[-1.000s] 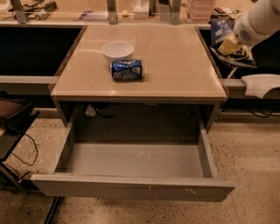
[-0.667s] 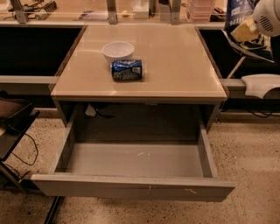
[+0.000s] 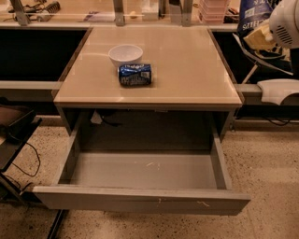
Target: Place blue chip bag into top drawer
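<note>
Nearest item: top drawer point(image 3: 117, 200), pulled fully out from under the bench, wide and shallow, grey metal, with a flat front panel bearing small white scuffs towards its right end. The interior is a bare grey floor with a few pale marks near its middle. Surround: speckled floor point(image 3: 266, 186), with a dark rack point(image 3: 14, 133) and a thin black cable point(image 3: 29, 161) at the left edge. Above the drawer is an open recess holding a short dark cable point(image 3: 108, 122) at its left rear. Bench point(image 3: 191, 65): tan glossy top, roughly as wide as the drawer. On it, left of centre, a small blue drink can point(image 3: 135, 74) lies on its side; just behind it stands a white bowl point(image 3: 125, 53), upright, the two very close or touching. To the right of the bench, at its level, is a white curved pad point(image 3: 278, 91). Far right, upper corner: a white rounded arm segment point(image 3: 286, 22) with the yellowish hand point(image 3: 256, 37) at its left, raised beyond the bench's right rear corner. The hand is clenched on the lower part of the blue chip bag point(image 3: 254, 13). The bag is dark navy with white lettering, held aloft, cut off by the top edge of the view, and well apart from the drawer. Furthest back: metal uprights point(image 3: 119, 11) and a pinkish stack of containers point(image 3: 212, 9) along the rear ledge.
</note>
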Motion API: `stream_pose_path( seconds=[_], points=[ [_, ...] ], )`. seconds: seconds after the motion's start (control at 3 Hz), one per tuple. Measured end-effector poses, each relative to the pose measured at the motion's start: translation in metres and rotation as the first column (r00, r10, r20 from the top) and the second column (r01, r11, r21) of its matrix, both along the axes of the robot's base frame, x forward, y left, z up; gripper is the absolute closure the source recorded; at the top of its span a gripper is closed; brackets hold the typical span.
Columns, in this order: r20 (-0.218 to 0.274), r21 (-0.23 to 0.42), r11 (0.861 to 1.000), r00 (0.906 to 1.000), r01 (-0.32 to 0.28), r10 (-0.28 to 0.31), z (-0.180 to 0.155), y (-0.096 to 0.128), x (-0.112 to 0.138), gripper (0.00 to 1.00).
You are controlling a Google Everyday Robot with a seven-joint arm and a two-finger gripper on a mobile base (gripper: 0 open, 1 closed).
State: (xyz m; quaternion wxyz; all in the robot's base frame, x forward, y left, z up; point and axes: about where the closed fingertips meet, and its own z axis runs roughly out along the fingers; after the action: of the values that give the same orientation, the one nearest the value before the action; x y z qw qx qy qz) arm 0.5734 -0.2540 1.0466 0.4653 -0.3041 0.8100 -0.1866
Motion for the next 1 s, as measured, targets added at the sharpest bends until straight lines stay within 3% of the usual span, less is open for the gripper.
stream_pose_path(
  seconds=[0.33,0.67,1.0],
  points=[
    [0.044,-0.033,0.998,0.9975,-0.053,0.055,-0.015,0.025,-0.037,1.00],
    [-0.019,-0.040,0.993,0.9937,-0.111,0.110,-0.075,0.026,-0.069,1.00],
    [-0.133,-0.021,0.980,0.9717,-0.200,0.195,-0.123,0.030,-0.081,1.00]
  ],
)
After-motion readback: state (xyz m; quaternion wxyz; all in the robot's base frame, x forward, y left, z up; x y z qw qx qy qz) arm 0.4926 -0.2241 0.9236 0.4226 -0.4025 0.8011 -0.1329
